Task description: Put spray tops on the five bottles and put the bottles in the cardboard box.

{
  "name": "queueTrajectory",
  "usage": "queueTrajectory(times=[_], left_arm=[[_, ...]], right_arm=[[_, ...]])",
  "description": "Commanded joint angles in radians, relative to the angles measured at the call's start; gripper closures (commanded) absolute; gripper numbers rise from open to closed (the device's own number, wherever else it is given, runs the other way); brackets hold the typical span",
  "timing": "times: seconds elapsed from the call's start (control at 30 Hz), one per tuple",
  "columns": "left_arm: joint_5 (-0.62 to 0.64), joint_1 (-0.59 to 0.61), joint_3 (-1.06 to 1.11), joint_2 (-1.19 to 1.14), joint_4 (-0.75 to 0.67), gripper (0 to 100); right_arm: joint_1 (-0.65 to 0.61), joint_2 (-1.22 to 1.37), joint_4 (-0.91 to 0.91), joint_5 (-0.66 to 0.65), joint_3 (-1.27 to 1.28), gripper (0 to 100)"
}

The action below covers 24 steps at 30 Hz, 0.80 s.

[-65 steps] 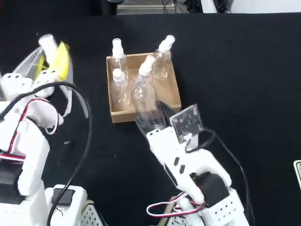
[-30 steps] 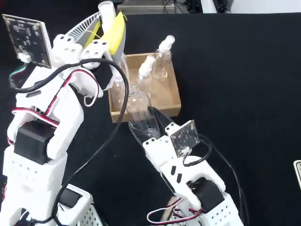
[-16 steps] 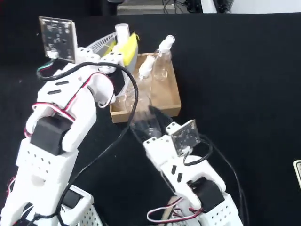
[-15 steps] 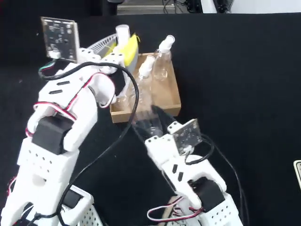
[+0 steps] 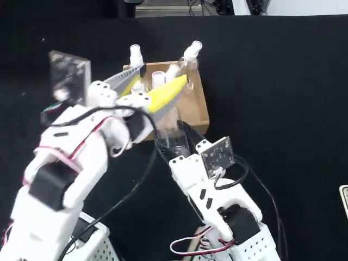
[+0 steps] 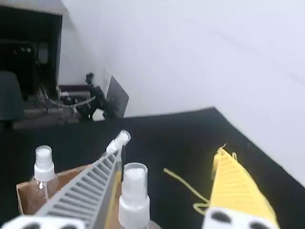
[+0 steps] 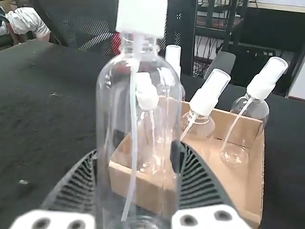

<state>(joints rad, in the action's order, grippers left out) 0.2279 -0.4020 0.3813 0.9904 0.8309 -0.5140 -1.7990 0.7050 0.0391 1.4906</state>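
- High view: noted left pincer [image 5: 163, 75] spread open over the cardboard box [image 5: 197, 111]; logged right pincer [image 5: 170, 135] clamped on a clear bottle [image 5: 169, 141] at the box's near wall.
- Left wrist view: saw jaws wide apart, with a spray top [image 6: 135, 188] between.
- Right wrist view: found the gripped bottle with its white top on, just in front of the box.

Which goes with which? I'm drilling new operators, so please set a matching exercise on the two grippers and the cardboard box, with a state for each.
Things:
1. left gripper
2. right gripper
3. cardboard box

States:
A. shut on a bottle
B. holds capped bottles
C. open around a spray top

Pairs: 1-C, 2-A, 3-B.
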Motion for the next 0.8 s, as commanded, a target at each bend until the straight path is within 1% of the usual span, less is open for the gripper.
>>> queueTrajectory(times=[0.0,0.07,0.17,0.3,0.4,0.47,0.5,0.57,0.67,0.77], left_arm=[[0.005,0.087,-0.048,0.075,0.005,71],[0.005,0.163,-0.056,0.100,0.005,71],[0.003,0.320,-0.025,0.121,0.018,71],[0.003,0.473,0.110,0.137,0.025,71],[0.003,0.562,0.246,0.137,0.025,71],[0.003,0.601,0.349,0.137,0.017,71],[0.003,0.616,0.404,0.137,-0.008,71],[0.003,0.642,0.529,0.137,-0.106,71],[0.003,0.664,0.728,0.137,-0.308,71],[0.012,0.654,0.917,0.137,-0.511,71]], right_arm=[[0.025,-0.116,-0.031,0.003,-0.050,98.8],[0.035,-0.110,-0.018,-0.002,-0.068,98.8],[0.138,-0.105,0.043,-0.002,-0.143,98.8],[0.368,-0.082,0.049,-0.002,-0.223,98.7],[0.557,-0.042,-0.037,-0.003,-0.222,98.7],[0.678,0.010,-0.121,-0.017,-0.209,98.7],[0.724,0.045,-0.170,-0.041,-0.203,98.7],[0.787,0.137,-0.273,-0.091,-0.196,98.7],[0.859,0.294,-0.423,-0.150,-0.196,98.8],[0.939,0.461,-0.606,-0.161,-0.193,98.8]])
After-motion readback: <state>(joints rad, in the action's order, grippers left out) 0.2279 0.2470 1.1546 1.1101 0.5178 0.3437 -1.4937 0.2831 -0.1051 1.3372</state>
